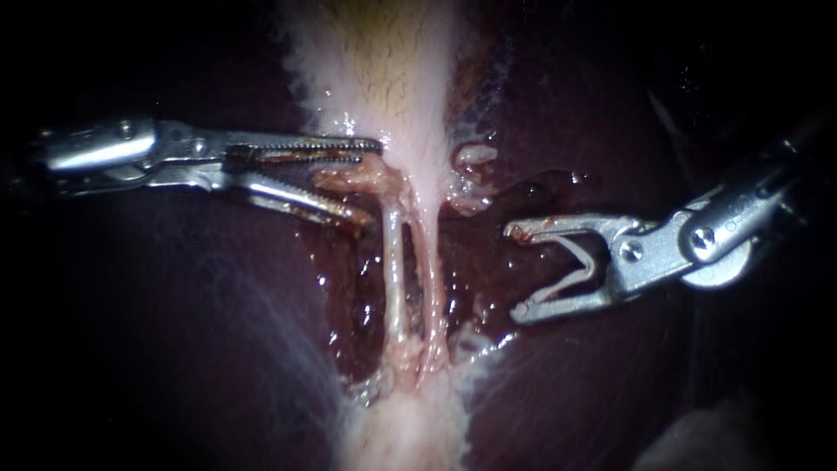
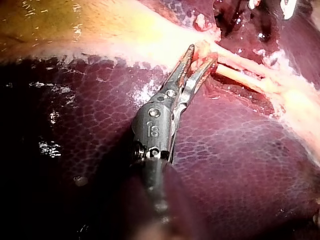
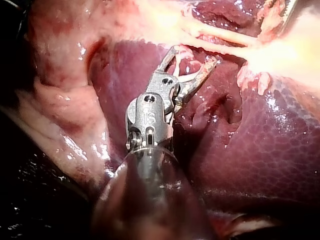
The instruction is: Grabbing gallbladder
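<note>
- Liver (image 1: 174,331), dark and broad, carries everything else.
- Gallbladder (image 1: 384,70) lies as a pale band along the liver's middle. It narrows to two thin tubes (image 1: 394,279), and nothing has hold of it yet.
- Right instrument (image 1: 516,272) hovers beside the tubes with its jaws spread wide, holding a pale V-shaped clip and clear of tissue.
- Left instrument (image 1: 373,180) has its toothed jaws apart, astride a small pinkish lump (image 1: 349,177) at the gallbladder's narrow end.
- Progress, as I judge it: the approach is done, and closing on the tissue remains.
</note>
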`<move>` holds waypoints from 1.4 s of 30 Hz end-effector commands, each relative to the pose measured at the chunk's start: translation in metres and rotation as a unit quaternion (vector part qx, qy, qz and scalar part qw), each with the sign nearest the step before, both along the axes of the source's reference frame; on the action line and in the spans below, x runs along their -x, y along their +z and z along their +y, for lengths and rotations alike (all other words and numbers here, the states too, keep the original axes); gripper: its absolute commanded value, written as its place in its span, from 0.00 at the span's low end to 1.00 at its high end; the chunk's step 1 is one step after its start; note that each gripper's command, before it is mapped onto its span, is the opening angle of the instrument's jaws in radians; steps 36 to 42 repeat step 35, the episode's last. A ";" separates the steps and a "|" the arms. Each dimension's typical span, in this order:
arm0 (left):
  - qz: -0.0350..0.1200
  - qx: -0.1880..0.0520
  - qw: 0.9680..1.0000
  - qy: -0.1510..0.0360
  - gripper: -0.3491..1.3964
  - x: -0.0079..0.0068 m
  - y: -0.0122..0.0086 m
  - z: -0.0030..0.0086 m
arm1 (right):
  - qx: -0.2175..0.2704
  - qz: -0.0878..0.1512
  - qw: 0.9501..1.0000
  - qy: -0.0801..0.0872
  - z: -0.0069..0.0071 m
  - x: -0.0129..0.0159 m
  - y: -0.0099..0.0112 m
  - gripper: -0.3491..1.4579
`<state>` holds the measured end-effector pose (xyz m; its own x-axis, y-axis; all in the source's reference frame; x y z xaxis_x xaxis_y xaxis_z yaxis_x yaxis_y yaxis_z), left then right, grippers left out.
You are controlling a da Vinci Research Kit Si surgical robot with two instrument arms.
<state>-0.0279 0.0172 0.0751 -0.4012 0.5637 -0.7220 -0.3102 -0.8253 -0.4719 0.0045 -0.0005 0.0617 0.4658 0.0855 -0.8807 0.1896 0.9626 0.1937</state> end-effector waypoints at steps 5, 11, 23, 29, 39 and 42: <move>0.011 -0.007 1.000 -0.006 0.00 -0.0009 -0.0007 0.0001 | 0.000 0.000 1.000 0.000 0.0000 0.0000 0.0000 0.47; 0.018 -0.036 0.999 -0.024 0.00 -0.0014 -0.0027 0.0000 | 0.000 0.000 1.000 0.000 0.0000 0.0000 0.0000 0.47; 0.013 -0.072 0.997 -0.033 0.00 -0.0024 -0.0130 0.0012 | 0.000 0.000 1.000 0.000 0.0000 0.0000 0.0000 0.47; 0.014 -0.073 0.997 -0.032 0.00 -0.0025 -0.0138 0.0009 | 0.000 0.000 1.000 0.000 0.0000 0.0000 0.0000 0.47; 0.014 -0.075 0.997 -0.033 0.00 -0.0027 -0.0132 0.0008 | 0.000 0.000 1.000 0.000 0.0000 -0.0001 0.0000 0.47; 0.014 -0.075 0.997 -0.033 0.00 -0.0027 -0.0132 0.0008 | 0.000 0.000 1.000 0.000 0.0000 -0.0001 0.0000 0.47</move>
